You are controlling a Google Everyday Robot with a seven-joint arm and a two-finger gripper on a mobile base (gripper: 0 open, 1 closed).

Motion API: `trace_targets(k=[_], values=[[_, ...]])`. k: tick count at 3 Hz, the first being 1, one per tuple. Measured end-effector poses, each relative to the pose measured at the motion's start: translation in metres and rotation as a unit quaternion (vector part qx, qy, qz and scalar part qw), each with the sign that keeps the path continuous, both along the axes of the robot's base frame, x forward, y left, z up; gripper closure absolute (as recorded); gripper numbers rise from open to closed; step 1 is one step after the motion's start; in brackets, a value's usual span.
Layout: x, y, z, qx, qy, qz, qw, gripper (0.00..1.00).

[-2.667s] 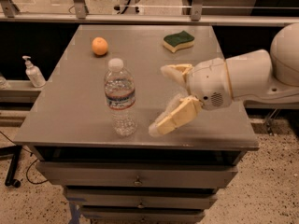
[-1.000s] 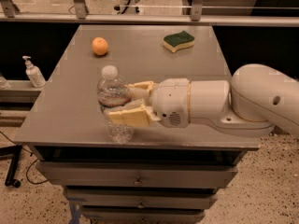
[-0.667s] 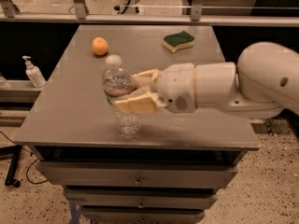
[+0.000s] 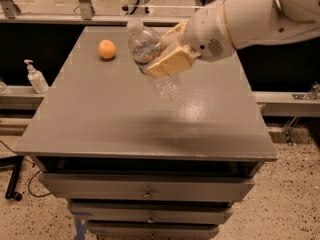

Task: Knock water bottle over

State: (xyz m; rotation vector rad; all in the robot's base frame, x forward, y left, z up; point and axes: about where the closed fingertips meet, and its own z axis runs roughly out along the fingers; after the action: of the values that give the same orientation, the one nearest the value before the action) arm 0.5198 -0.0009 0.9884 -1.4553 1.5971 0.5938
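The water bottle (image 4: 144, 45), clear ribbed plastic with a white cap and a blue, white and red label, hangs tilted above the grey table (image 4: 100, 119). Its cap leans up and to the left, and its base (image 4: 169, 86) points down to the right. My gripper (image 4: 167, 49) is shut on the bottle's middle. One cream finger (image 4: 169, 62) lies across the front of the bottle and the other (image 4: 175, 31) is behind it. The white arm reaches in from the upper right.
An orange (image 4: 107, 49) lies on the table's back left. A small white pump-dispenser bottle (image 4: 36, 78) stands on a ledge to the left of the table. Drawers (image 4: 145, 190) run below the table's front edge. The arm hides the table's back right.
The gripper closed around the bottle where it stood near the front, then lifted it up and toward the back of the table. The bottle now hangs tilted instead of standing upright.
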Motion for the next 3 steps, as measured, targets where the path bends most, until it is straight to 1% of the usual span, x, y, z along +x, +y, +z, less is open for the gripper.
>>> trace_targets(k=[1,2,3], values=[[0.003,0.015,0.003,-0.104,-0.039,0.040,0.9930,1.00],[-0.014,0.032,-0.030,-0.221,-0.069,0.096,0.9681,1.00],[-0.025,0.038,-0.076,-0.321,-0.080,0.129,0.9349,1.00]])
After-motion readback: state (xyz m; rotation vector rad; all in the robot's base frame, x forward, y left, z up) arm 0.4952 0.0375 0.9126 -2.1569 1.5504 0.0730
